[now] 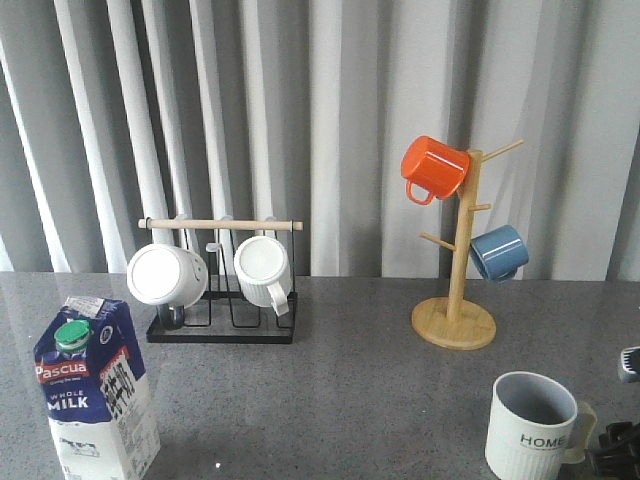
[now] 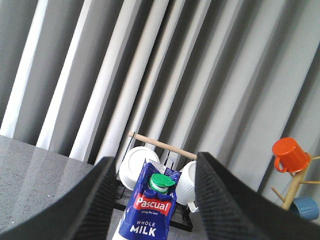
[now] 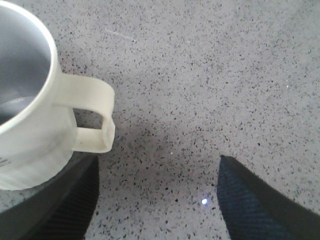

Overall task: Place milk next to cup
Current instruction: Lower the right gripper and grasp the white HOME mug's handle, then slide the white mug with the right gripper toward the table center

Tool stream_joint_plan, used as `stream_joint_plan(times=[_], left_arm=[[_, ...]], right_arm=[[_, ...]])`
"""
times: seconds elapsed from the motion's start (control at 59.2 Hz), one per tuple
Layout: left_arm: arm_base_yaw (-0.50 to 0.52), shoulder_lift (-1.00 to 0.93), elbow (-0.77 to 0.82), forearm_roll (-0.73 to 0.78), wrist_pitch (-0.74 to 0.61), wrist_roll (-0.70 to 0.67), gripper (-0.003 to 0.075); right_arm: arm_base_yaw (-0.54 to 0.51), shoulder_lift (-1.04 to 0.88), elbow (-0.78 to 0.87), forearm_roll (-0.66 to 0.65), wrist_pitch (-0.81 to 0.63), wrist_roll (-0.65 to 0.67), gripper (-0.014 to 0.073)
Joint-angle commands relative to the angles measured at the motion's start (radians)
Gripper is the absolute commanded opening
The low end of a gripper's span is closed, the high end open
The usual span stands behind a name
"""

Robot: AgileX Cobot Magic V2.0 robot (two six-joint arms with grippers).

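The left pincer [image 2: 152,200] is spread wide, with the milk [image 2: 148,210] standing well beyond its two fingers and not touched by them. The right pincer [image 3: 157,200] is spread wide too, pinching nothing; the cup [image 3: 35,100] stands just beside one finger, its handle [image 3: 92,117] poking toward the gap. On the grey worktop [image 1: 340,390], the milk [image 1: 95,390] is at the front left corner. The cup [image 1: 532,425] is at the front right corner, well apart from it.

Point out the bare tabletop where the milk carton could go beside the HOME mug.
Bare grey tabletop runs from the milk carton to the left of the HOME mug, in front of the black mug rack. The mug's right is crowded by the right pincer.
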Motion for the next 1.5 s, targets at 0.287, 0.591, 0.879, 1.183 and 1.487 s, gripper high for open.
stream_joint_plan(times=[0.287, 0.591, 0.879, 1.183, 1.487], left_arm=[[0.003, 0.020, -0.033, 0.000, -0.055, -0.005, 0.0363], [0.003, 0.020, -0.033, 0.001, -0.054, -0.005, 0.0363], [0.003, 0.020, -0.033, 0.001, 0.001, -0.005, 0.0363], [0.003, 0.020, -0.033, 0.001, 0.002, -0.005, 0.0363], [0.003, 0.020, -0.033, 0.000, 0.002, -0.005, 0.0363]], right_arm=[[0.002, 0.042, -0.026, 0.016, -0.139, -0.007, 0.0461], [0.004, 0.116, -0.032, 0.007, -0.318, -0.007, 0.0441], [0.011, 0.201, -0.044, -0.147, -0.450, 0.080, 0.0016], [0.012, 0.100, -0.046, -0.298, -0.482, 0.304, -0.0010], [0.193, 0.003, -0.056, -0.567, -0.502, 0.667, -0.0008]])
